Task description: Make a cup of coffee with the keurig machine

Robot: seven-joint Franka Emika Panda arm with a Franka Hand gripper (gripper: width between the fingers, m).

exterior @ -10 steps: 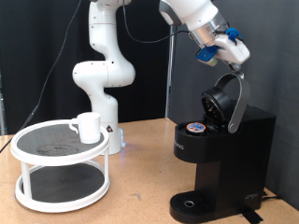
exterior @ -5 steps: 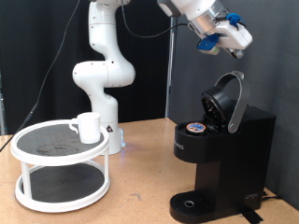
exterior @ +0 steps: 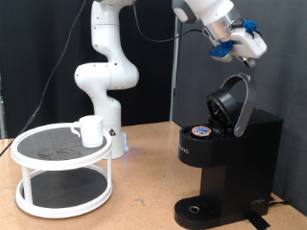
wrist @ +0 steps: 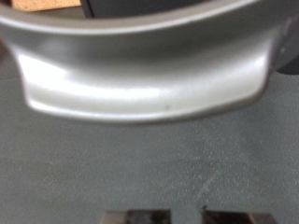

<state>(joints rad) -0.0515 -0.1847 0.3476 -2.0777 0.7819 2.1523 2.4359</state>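
The black Keurig machine [exterior: 230,158] stands at the exterior view's right with its rounded lid [exterior: 233,103] hinged up and open. A small pod with a blue top [exterior: 200,131] sits in the open chamber. My gripper [exterior: 250,57] hovers just above the top of the raised lid, not touching it. In the wrist view the lid's silver handle [wrist: 149,79] spans the upper half of the frame, and my fingertips [wrist: 157,217] show close together with nothing between them. The white mug [exterior: 90,130] stands on the top tier of a white rack [exterior: 29,158] at the exterior view's left, far from the gripper.
The rack has two round mesh tiers and stands on a wooden table [exterior: 144,192]. The robot's base [exterior: 104,86] stands behind the rack. The machine's round drip base [exterior: 197,209] has nothing on it. A black curtain forms the backdrop.
The gripper has risen from beside the top of the lid and shifted a little to the exterior view's right. The lid, pod and mug have not moved.
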